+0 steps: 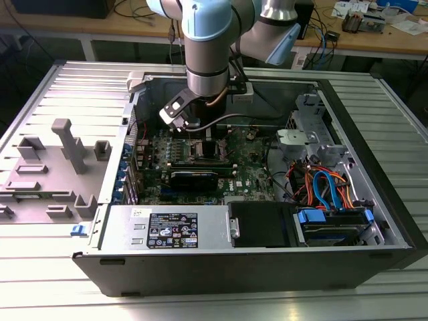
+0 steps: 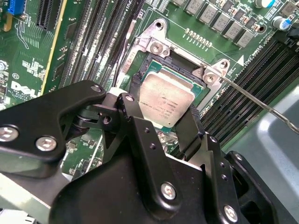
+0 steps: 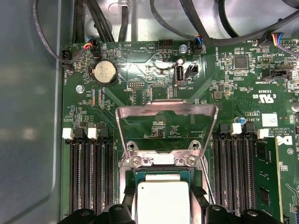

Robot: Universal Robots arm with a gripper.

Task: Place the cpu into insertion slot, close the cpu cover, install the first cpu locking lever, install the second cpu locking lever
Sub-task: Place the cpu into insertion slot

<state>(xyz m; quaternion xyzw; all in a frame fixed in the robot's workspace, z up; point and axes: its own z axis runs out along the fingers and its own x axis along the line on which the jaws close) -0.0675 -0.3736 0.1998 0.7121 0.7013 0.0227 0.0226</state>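
One chip (image 2: 166,99), one socket (image 2: 154,45), one cover (image 3: 166,107), one thin wire lever (image 2: 252,99) in the second wrist view; the gripper (image 2: 163,101) is clamped on the chip, a black finger (image 2: 190,122) against each of two opposite edges; the chip sits level over the socket; the cover stands swung open behind it.

Ribbed grey metal tabletop (image 1: 47,294), wooden workbench (image 1: 394,43) behind, cluttered with cables (image 1: 130,10)
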